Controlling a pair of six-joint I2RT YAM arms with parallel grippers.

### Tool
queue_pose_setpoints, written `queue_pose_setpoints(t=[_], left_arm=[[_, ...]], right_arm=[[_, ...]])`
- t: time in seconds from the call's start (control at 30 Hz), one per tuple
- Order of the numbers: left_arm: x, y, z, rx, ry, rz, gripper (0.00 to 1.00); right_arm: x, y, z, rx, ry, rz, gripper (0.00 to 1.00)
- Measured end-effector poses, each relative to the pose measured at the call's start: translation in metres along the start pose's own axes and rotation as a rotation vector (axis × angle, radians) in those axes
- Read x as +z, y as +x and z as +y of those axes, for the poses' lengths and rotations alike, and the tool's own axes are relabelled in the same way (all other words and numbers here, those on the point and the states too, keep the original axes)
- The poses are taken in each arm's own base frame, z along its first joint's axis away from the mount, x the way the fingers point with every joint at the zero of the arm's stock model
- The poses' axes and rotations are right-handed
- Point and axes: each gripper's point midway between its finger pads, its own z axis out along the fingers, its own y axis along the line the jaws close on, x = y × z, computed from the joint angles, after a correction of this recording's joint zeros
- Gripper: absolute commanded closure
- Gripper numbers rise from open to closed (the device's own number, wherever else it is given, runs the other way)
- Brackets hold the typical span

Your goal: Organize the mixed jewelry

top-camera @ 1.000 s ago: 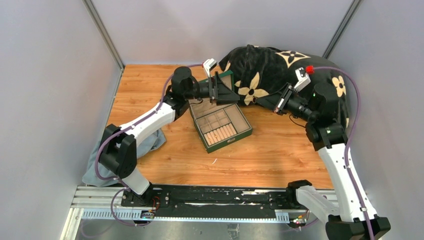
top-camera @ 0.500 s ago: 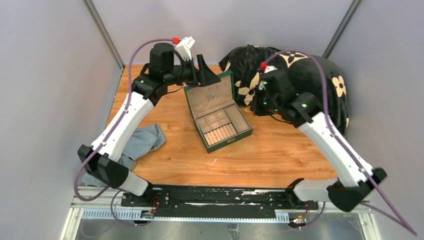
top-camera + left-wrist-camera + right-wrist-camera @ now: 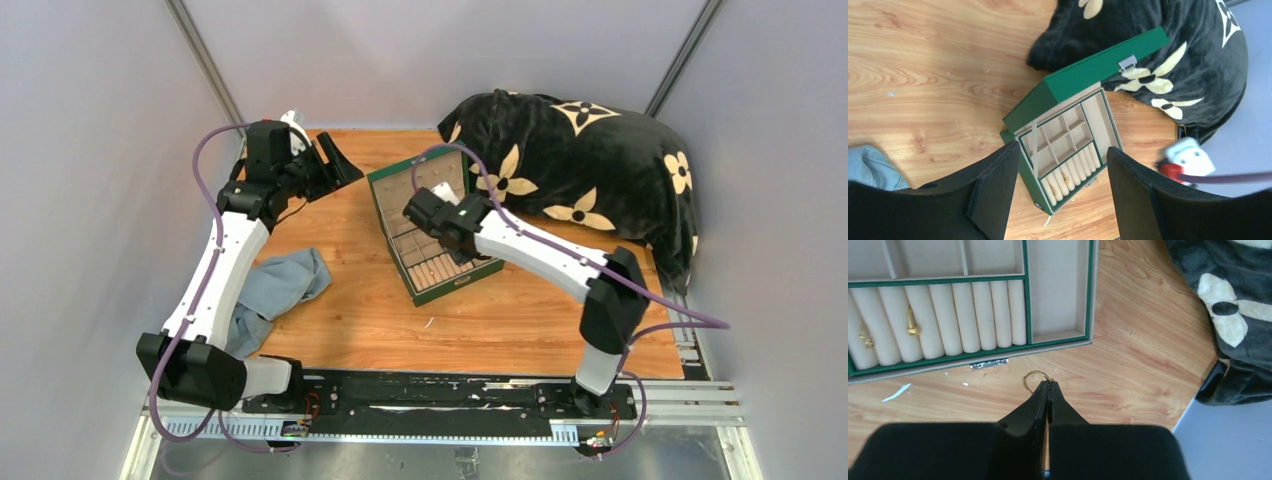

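Up at ten o'clock our left gripper [image 3: 338,160] hangs with fingers apart, holding nothing. A cloth [image 3: 280,285] lies at eight. Above the open box [image 3: 395,190] at centre, our right gripper [image 3: 1049,385] has its fingers shut tight on the ring [image 3: 1037,372]; two gold pieces [image 3: 911,326] sit in the box's rolls. We see a pillow [image 3: 590,160] at two o'clock.

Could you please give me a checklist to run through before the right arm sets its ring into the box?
1. Right gripper shut on the gold ring: ok.
2. Ring's hold is secure, pinched only at the tips: cannot tell.
3. Green jewelry box has its lid open: ok.
4. Ring rolls have free slots beside two gold pieces: ok.
5. Left gripper open, apart from the box: ok.
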Motion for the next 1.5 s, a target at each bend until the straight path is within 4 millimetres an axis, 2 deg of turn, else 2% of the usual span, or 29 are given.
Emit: queue_pose_setpoints(t=[0.17, 0.33, 1.07, 1.33, 1.43, 1.5], left_arm=[[-0.007, 0.007, 0.001, -0.010, 0.007, -0.001, 0.32], [-0.009, 0.008, 0.001, -0.014, 0.007, -0.001, 0.32], [-0.009, 0.012, 0.004, -0.012, -0.004, 0.015, 0.31], [-0.010, 0.015, -0.002, -0.003, 0.029, 0.033, 0.32], [-0.011, 0.017, -0.015, 0.017, 0.095, 0.049, 0.31], [-0.012, 0.025, -0.034, 0.054, 0.170, 0.075, 0.30]], right_arm=[[0.030, 0.012, 0.022, -0.096, 0.064, 0.063, 1.00], [0.048, 0.022, 0.031, -0.096, 0.089, 0.077, 1.00], [0.058, 0.011, 0.035, -0.043, 0.107, 0.019, 1.00], [0.053, 0.015, 0.034, -0.021, 0.088, 0.011, 1.00], [0.030, 0.022, 0.027, 0.031, -0.020, -0.028, 1.00], [0.007, 0.020, 0.016, 0.102, -0.122, -0.097, 1.00]])
